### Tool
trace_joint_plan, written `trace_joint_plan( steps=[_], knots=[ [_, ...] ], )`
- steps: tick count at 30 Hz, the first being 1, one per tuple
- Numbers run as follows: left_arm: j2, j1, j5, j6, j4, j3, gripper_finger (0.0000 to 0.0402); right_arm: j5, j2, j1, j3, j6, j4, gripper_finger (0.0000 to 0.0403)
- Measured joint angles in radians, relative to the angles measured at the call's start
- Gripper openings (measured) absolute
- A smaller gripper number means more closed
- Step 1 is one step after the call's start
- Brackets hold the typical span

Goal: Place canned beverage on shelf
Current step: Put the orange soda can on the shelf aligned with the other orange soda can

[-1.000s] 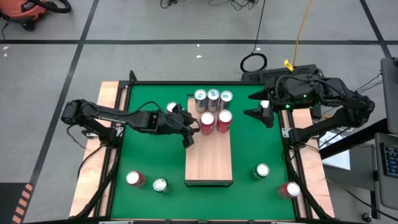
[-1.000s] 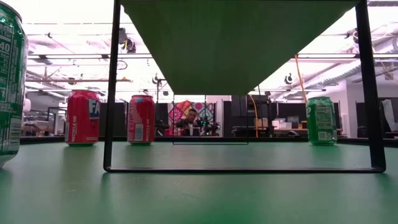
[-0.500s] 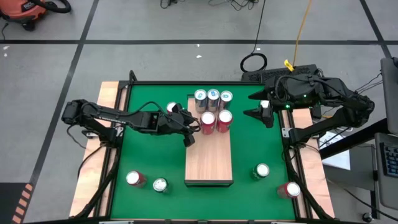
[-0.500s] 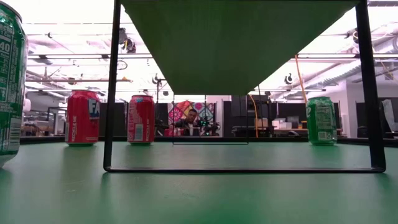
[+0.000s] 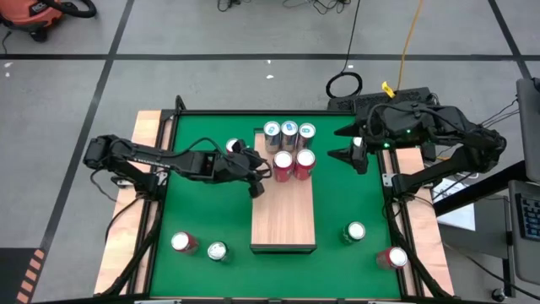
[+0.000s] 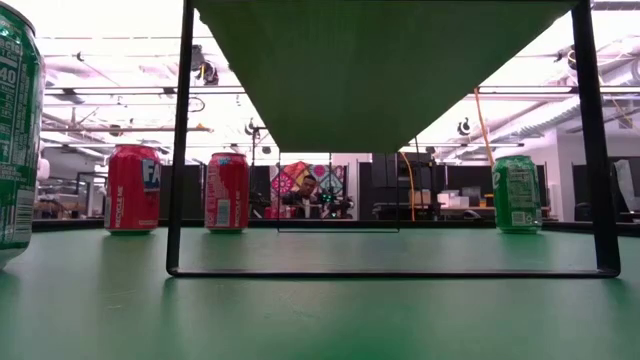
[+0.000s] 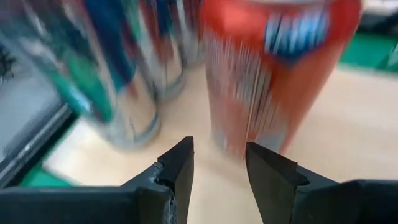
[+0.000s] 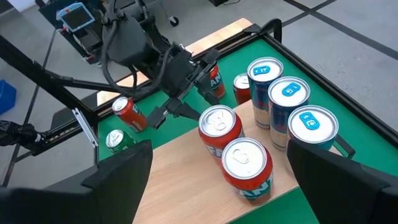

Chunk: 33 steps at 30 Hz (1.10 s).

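The pale wooden shelf (image 5: 283, 215) stands mid-table on a black wire frame (image 6: 180, 150). Two red cans (image 5: 281, 163) (image 5: 305, 160) stand upright at its far end, and three blue-and-silver cans (image 5: 289, 131) stand behind them. My left gripper (image 5: 259, 180) is at the shelf's left edge, pointing at the nearer red can (image 7: 267, 74). Its fingers (image 7: 180, 162) are apart, just short of the can, with nothing between them. My right gripper (image 5: 356, 154) hangs raised at the far right, open and holding nothing.
One can (image 5: 234, 146) stands on the green table behind my left arm. Near the front edge are a red can (image 5: 180, 243) and a green can (image 5: 218, 251) on the left, and a green can (image 5: 355, 231) and a red can (image 5: 394, 257) on the right. The shelf's near half is bare wood.
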Motion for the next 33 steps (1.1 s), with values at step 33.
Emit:
trace_joint_plan(
  steps=[33],
  knots=[
    [0.01,-0.026,0.163,0.03,0.081,0.0,0.0022,0.005,0.0,0.0,0.0,-0.018,0.001,0.0365]
  ],
)
